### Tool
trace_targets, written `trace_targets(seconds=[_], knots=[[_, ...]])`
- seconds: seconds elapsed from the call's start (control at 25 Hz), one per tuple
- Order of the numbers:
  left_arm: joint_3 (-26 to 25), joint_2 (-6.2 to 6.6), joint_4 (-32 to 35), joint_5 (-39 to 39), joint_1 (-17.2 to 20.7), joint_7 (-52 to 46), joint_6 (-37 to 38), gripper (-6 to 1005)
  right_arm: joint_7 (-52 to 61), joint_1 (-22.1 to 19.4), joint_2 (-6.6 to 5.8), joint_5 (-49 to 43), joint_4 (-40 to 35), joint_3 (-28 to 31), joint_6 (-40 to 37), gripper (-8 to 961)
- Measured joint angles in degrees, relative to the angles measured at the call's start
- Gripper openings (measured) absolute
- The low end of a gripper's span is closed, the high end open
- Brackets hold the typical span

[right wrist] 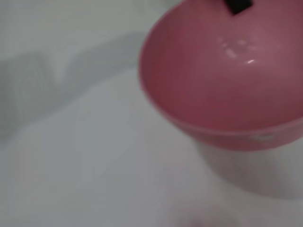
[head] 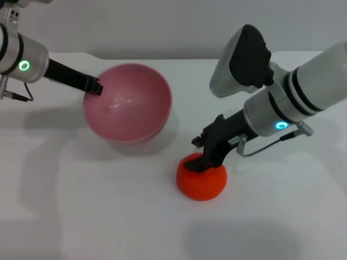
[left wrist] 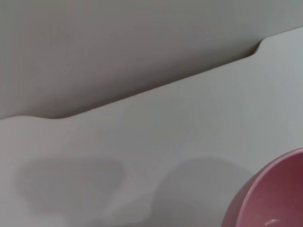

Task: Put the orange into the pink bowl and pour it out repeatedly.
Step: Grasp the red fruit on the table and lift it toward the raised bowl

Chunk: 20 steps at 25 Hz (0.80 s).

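Pick step. Right gripper [head: 204, 161] part open at the top of the orange [head: 201, 179], sitting on the tabletop [head: 282, 216] mid-front, near the pink bowl [head: 128, 102]. Left gripper [head: 96, 86] pinching bowl's far-left rim, bowl tilted. Next: grip and lift orange, carry over bowl mouth, release.

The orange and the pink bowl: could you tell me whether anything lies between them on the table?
Nothing does. In the head view, only bare white table separates the orange from the pink bowl; the right gripper sits on the orange's top.
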Motion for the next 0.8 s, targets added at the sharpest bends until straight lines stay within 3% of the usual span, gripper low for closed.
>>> trace_targets(seconds=[0.28, 0.72, 0.8], knots=[[0.0, 0.83, 0.0, 0.0, -0.8, 0.1, -0.3, 44, 1.7, -0.2, -0.07, 1.1, 0.1, -0.5, -4.1, 604], [0.0, 0.94, 0.0, 0.1, -0.9, 0.7, -0.4, 44, 4.2, -0.3, -0.53, -0.6, 0.0, -0.2, -4.5, 603], [0.0, 0.95, 0.0, 0.1, -0.9, 0.7, -0.4, 44, 4.4, -0.3, -0.53, -1.7, 0.0, -0.2, -4.5, 515]])
